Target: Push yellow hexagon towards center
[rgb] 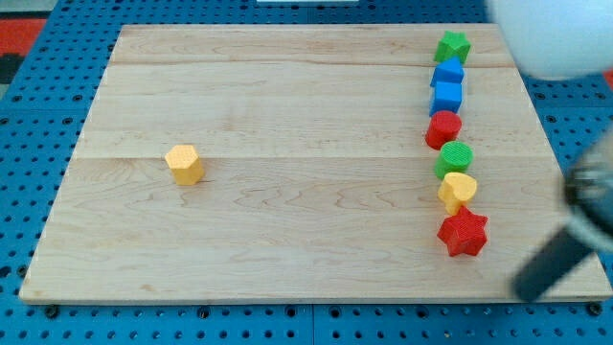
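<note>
The small yellow hexagon block (pixel 184 164) sits alone on the wooden board's (pixel 287 249) left, far from the blurry dark rod (pixel 556 268), whose tip and jaws cannot be seen.

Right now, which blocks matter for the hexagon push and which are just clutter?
In play:
yellow hexagon, alone at the view's left
my tip: a blurred dark rod shows at the view's lower right, its end not clear

Clutter, column at the view's right:
green star
two blue blocks
red cylinder
green cylinder
yellow heart
red star
</note>
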### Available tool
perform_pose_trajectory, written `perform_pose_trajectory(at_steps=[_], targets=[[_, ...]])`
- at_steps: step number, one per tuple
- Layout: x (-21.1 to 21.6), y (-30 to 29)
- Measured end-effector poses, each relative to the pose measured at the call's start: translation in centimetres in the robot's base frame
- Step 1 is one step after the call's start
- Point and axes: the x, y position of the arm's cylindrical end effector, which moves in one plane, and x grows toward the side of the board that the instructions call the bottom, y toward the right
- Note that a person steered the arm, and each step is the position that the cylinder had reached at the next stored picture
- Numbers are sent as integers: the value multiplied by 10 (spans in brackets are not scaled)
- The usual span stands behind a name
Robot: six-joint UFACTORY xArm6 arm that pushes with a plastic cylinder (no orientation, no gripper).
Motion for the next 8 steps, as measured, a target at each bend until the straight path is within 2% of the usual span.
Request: perform_pose_trajectory(at_steps=[1, 3, 4, 6, 7, 8], targets=[[0, -124], [-18, -295], [-73, -350], [-195, -317], [-205, -266], [-208, -257]])
